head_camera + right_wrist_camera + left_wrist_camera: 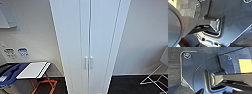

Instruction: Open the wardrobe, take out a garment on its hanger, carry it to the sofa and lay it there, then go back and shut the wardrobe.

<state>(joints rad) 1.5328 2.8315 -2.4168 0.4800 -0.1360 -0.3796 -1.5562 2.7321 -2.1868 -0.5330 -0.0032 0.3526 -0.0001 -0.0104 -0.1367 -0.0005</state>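
Wardrobe [90, 42], doors shut, straight ahead, handles [88, 62] together.

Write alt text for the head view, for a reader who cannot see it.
A tall white wardrobe fills the middle, both doors shut, its two small handles side by side at the centre seam. To its left a white board lies on an orange-legged stand; at the right edge stands a white wire-frame chair on dark floor.

Wardrobe [90, 42] dead centre, both doors shut, paired handles [88, 62] side by side. Folding rack [37, 71] at its left, white chair [160, 72] right, dark floor [130, 85].
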